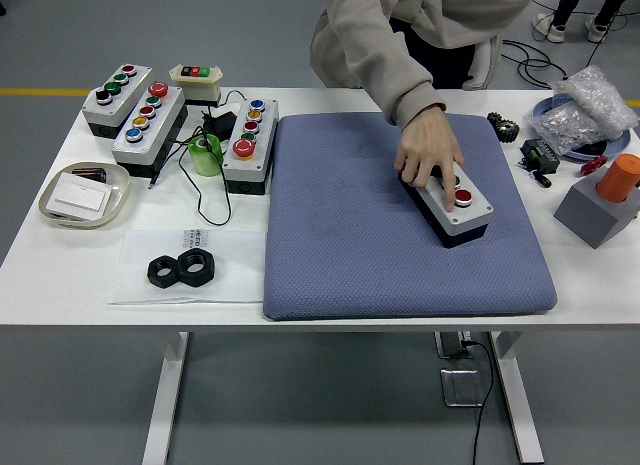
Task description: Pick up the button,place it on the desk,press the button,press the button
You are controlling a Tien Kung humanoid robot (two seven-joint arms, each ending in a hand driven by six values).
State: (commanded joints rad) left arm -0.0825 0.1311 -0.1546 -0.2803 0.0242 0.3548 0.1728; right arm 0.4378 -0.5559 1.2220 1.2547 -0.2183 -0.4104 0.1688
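A grey button box (455,207) with a black base lies slanted on the right part of the blue pad (350,235). Its red button (463,196) shows at the near end, with part of a green one beside it; the other buttons are hidden under a person's hand (430,155). The person leans in from the far side of the table and holds the box from above. Neither of my hands is in view.
At the far left stand three more button boxes (146,123), (118,90), (250,135) and a small switch box (196,79). A green tape roll (206,155), a tray (85,193) and black nuts (182,269) lie left. An orange-topped grey block (604,203) and bagged parts (590,110) sit right.
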